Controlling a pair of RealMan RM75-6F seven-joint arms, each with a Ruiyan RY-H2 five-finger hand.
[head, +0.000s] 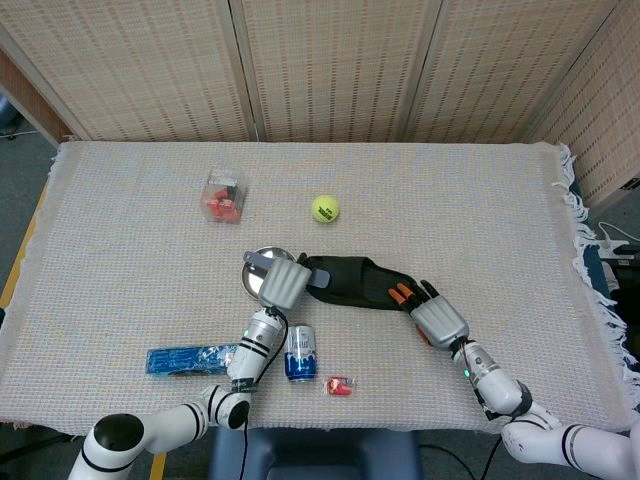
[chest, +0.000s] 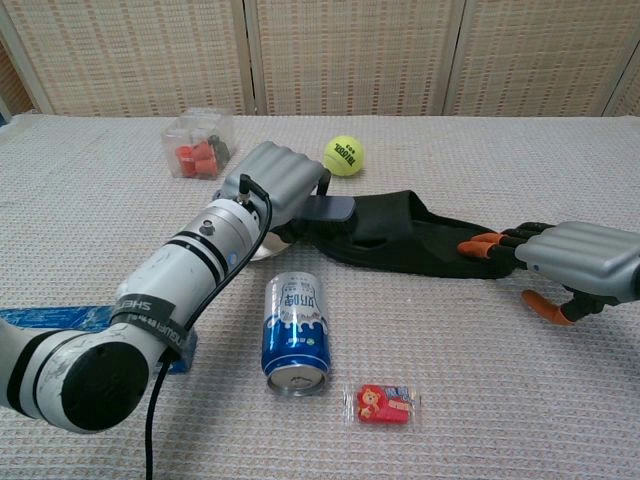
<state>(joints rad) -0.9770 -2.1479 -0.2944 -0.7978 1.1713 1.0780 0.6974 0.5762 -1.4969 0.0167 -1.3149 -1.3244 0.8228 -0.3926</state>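
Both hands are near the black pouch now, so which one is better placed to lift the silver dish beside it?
Left, probably. The left hand sits right over the silver dish, while the right hand rests at the far end of the black pouch.

My left hand (chest: 283, 178) and right hand (chest: 585, 258) have smooth, matt grey shells; my right fingers (chest: 483, 244) end in orange rubbery tips. Between them lies a matt black cloth pouch (chest: 400, 235). A polished metal dish (head: 262, 271), a glossy blue can (chest: 296, 335) and a fuzzy ball (chest: 342, 155) sit on the rough woven worktop (chest: 520, 400).
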